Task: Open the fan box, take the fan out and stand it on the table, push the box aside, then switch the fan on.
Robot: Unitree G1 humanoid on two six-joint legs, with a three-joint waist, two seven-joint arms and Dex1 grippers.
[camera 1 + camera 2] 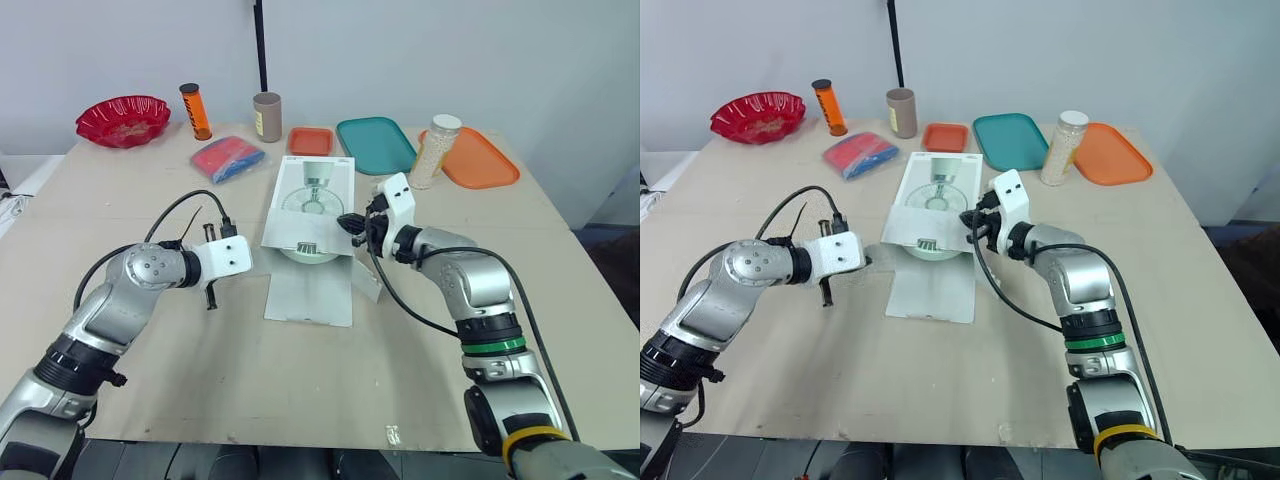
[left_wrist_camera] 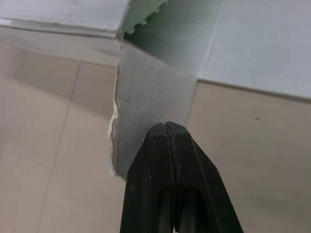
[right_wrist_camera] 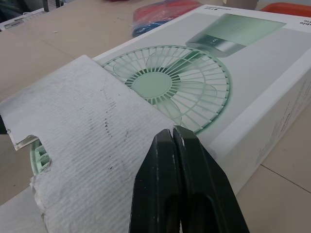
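The white fan box (image 1: 315,195) lies flat in the middle of the table, a green fan printed on its top. Its near end is open, and the long lid flap (image 1: 310,292) lies on the table towards me. The pale green fan (image 1: 308,250) pokes out of that open end. My right gripper (image 1: 352,224) is shut at the box's near right corner, its tip (image 3: 173,132) against a torn flap folded back over the box's top. My left gripper (image 1: 210,297) is shut just left of the lid flap, its tip (image 2: 166,125) over a small side flap (image 2: 150,107).
Along the far edge stand a red bowl (image 1: 123,118), an orange bottle (image 1: 195,111), a brown cup (image 1: 267,116), a small orange tray (image 1: 311,140), a teal tray (image 1: 375,143), a jar of white grains (image 1: 435,151) and an orange tray (image 1: 480,157). A red-and-blue packet (image 1: 228,158) lies left of the box.
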